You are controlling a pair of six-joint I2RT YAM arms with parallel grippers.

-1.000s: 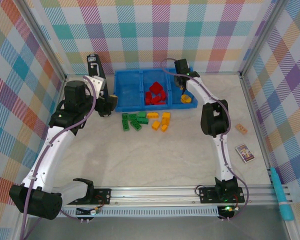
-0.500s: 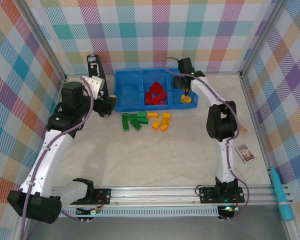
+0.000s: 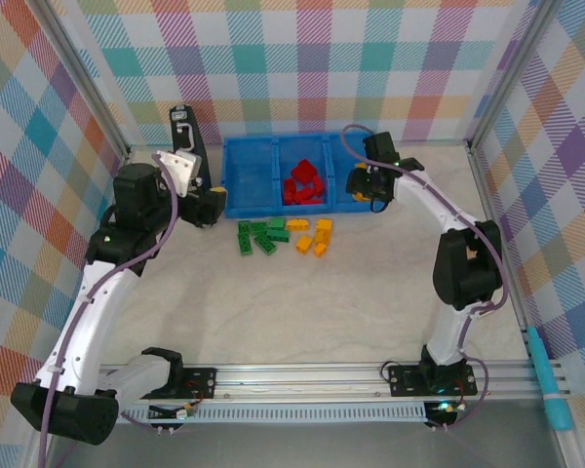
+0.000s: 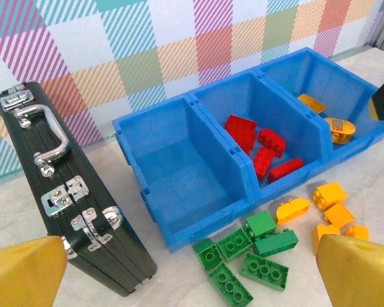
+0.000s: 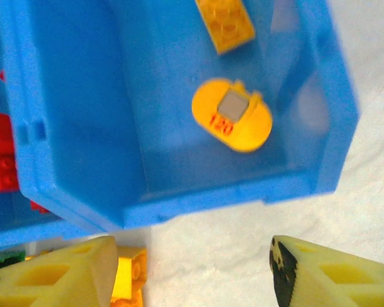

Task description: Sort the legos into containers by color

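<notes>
- Right gripper (image 5: 193, 256) hovers over the near wall of the tray (image 5: 211, 198), at its right compartment. Its fingers are spread wide with nothing between them.
- In that compartment lie a rounded yellow piece (image 5: 232, 121) marked 120 and, nearer the far wall, a yellow brick (image 5: 225, 22).
- The left gripper (image 4: 192, 268) hangs off the tray's left end, near the black case (image 4: 57, 192). Its jaws are wide apart too, and empty.
- The reds (image 4: 259, 144) sit heaped in the middle compartment. The left compartment (image 4: 173, 173) holds nothing.
- On the table just in front of the tray, the greens (image 4: 243, 256) lie in a tight cluster. The loose yellows (image 4: 333, 204) lie just beside them on the right.
- The step in hand looks like the yellow sort: two are binned and several are left. The reds appear done and the greens not yet begun.
- Next, the right gripper needs to clear the front wall, drop to the table and straddle one yellow at the cluster's edge. The bricks lie close together, so a sloppy approach would likely nudge the neighbours.
- The left gripper seems best placed to take the greens to the left compartment.
</notes>
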